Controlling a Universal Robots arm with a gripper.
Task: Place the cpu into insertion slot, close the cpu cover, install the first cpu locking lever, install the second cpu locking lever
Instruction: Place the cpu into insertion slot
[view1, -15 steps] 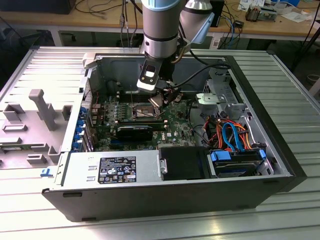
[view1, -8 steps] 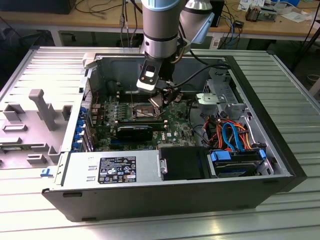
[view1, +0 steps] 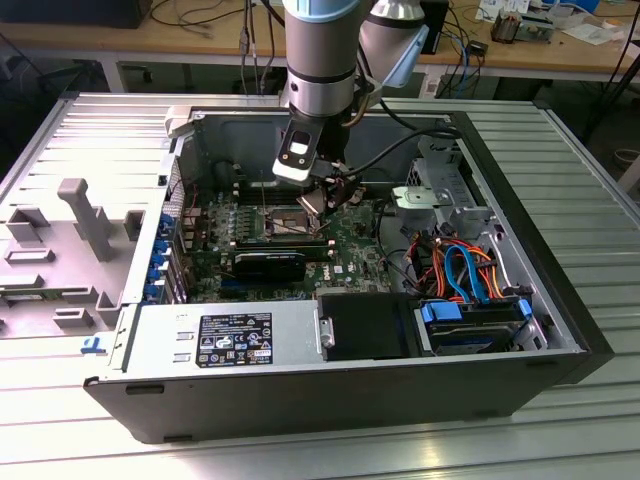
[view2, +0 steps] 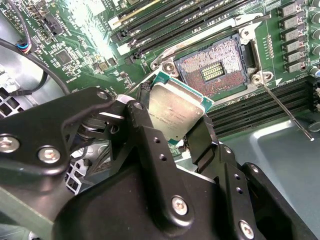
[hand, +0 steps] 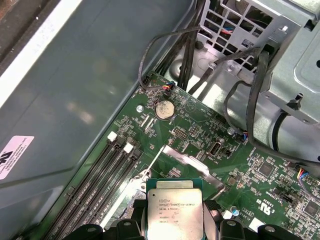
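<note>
My gripper (view2: 172, 125) is shut on the cpu (view2: 175, 107), a flat silver square held by its edges and tilted. It hangs just above the green board, beside one corner of the insertion slot (view2: 215, 67). The slot's contact field lies bare inside its silver rim. A thin locking lever (view2: 282, 107) sticks out loose from one slot corner. In the first wrist view the cpu (hand: 175, 212) sits between the fingers (hand: 134, 212). Beyond it a thin silver strip (hand: 192, 167) may be the raised cpu cover. In the exterior view the gripper (view1: 322, 198) hovers over the slot (view1: 285, 222).
Long black memory slots (view2: 260, 107) flank the socket. A grey drive cage (hand: 280, 60) with black cables (hand: 250, 100) stands near the board. The open case (view1: 300, 375) holds a power supply and blue-tabbed drive bays (view1: 470, 325). A grey removed panel (view1: 70, 240) lies at the exterior view's left.
</note>
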